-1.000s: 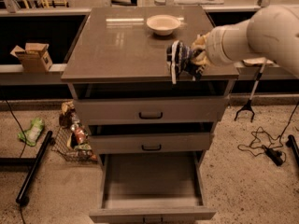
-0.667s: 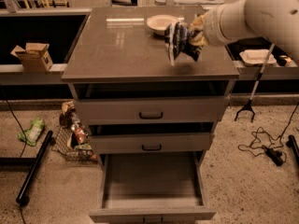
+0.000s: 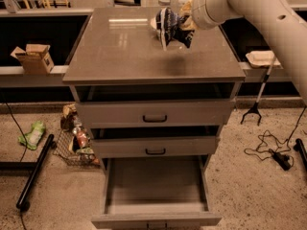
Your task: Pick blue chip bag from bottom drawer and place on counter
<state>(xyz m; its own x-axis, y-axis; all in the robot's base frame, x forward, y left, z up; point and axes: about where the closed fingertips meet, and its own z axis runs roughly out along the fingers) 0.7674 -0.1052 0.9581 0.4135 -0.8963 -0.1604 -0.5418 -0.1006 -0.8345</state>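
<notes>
My gripper (image 3: 176,28) is shut on the blue chip bag (image 3: 169,27), a crinkled dark blue bag with white print. It holds the bag in the air over the far middle of the counter (image 3: 124,51), the glossy grey-brown top of the drawer cabinet. The bag casts a shadow on the counter below it. The bottom drawer (image 3: 154,186) is pulled out at the foot of the cabinet and nothing shows inside it. My pale arm reaches in from the upper right.
Two shut drawers with black handles (image 3: 154,118) sit above the bottom drawer. A white bowl is mostly hidden behind the bag. A cardboard box (image 3: 34,57) sits on the left ledge, a paper tray (image 3: 263,57) on the right. A green bag (image 3: 33,134), a wire basket (image 3: 76,139) and cables (image 3: 268,150) lie on the floor.
My gripper has carried the blue chip bag up and to the left, from the counter's right front edge to above its far middle. The drawers have not moved.
</notes>
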